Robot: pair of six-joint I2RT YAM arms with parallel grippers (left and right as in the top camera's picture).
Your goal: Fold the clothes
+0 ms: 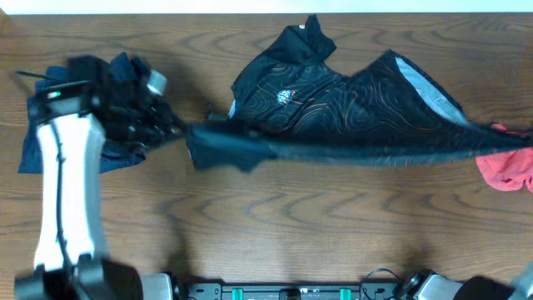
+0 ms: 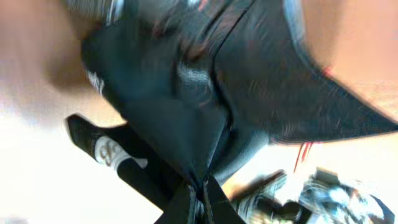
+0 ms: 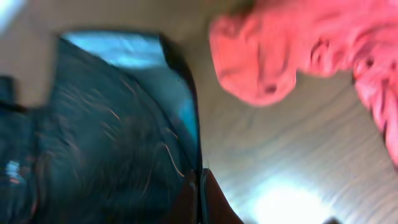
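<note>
Black sports shirt (image 1: 333, 108) with orange contour lines, stretched across the far half of the tabletop (image 1: 291, 217), its near edge drawn into a straight, taut line. Your left end effector (image 1: 179, 132) is clamped on that edge's left end, toward the tabletop's left side. Your right end effector (image 3: 200, 186) is clamped on the opposite end at the tabletop's right edge, just beside a red garment (image 1: 504, 169). A blue garment (image 1: 32, 146) lies at the tabletop's left end. For a clean fold, you likely want even tension, both ends carried level together, and the cloth kept from dragging the red garment along.
</note>
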